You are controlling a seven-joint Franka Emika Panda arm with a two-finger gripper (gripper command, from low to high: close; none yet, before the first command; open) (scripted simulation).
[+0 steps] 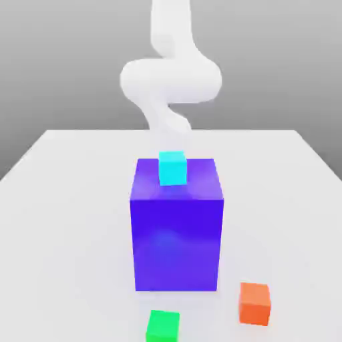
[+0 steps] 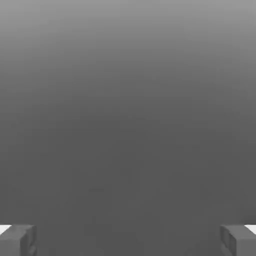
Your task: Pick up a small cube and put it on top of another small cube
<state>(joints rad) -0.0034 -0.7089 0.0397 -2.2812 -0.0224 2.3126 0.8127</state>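
Note:
A small cyan cube [image 1: 172,167] rests on top of a tall blue block [image 1: 177,234] in the middle of the white table [image 1: 60,220]. A small green cube [image 1: 163,326] lies on the table in front of the block. A small orange cube [image 1: 255,302] sits toward the exterior view's right of the green one. The white arm [image 1: 170,80] curls down behind the blue block and the cyan cube. In the hand view my gripper [image 2: 128,241] is open, its two grey fingertips [image 2: 17,240] far apart with nothing between them, facing plain grey background.
The tall blue block stands between the arm and the two front cubes. Bare table surface lies on both sides of the block, and the table's far edge [image 1: 171,131] runs behind the arm.

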